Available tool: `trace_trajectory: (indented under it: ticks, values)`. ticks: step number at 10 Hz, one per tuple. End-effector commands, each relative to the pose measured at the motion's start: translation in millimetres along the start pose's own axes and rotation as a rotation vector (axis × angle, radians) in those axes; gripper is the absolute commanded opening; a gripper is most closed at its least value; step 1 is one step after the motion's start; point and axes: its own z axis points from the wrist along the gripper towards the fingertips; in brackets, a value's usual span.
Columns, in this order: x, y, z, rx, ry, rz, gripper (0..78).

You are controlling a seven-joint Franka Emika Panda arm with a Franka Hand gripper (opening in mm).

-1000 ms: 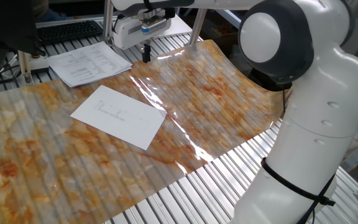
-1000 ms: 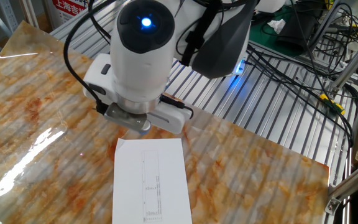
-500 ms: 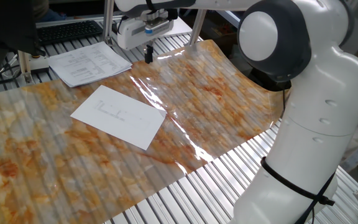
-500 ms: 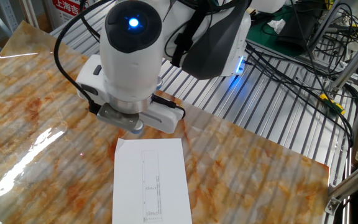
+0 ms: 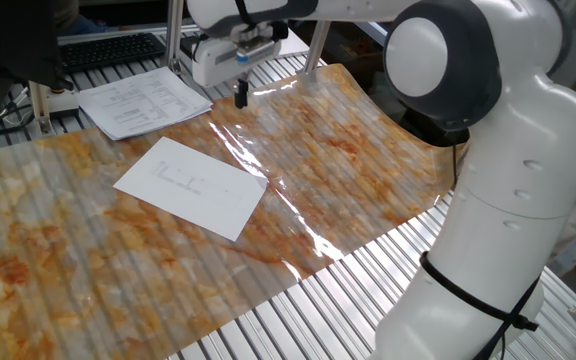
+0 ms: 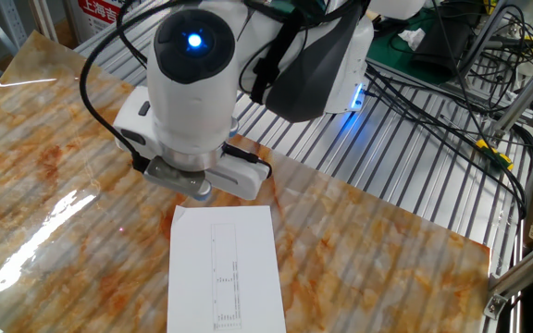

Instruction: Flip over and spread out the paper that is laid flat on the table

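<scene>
Slight pincer drift toward table far edge noted; jaws shut; paper untouched, thin sheet could be creased

This is a robotics lab or workshop bench. The table is built of bare silver metal slats, partly covered by a glossy orange-and-grey marbled sheet. A large white robot arm fills the right of one fixed view. At the upper left of that view sit a black keyboard and a stack of printed pages. In the other fixed view, black cables trail across the slats at upper right, beside aluminium frame bars.
</scene>
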Motion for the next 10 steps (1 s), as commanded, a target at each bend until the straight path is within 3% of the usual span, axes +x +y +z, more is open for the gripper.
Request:
trace_trajectory:
  ticks: [1, 4, 10]
  values:
    - [4.6, -3.0, 15.4, -0.003, -0.021, 0.006, 1.1]
    - [9.4, -7.7, 35.7, -0.015, -0.053, 0.003, 1.1]
    - [17.7, -12.3, 75.3, -0.023, -0.082, 0.0, 1.1]
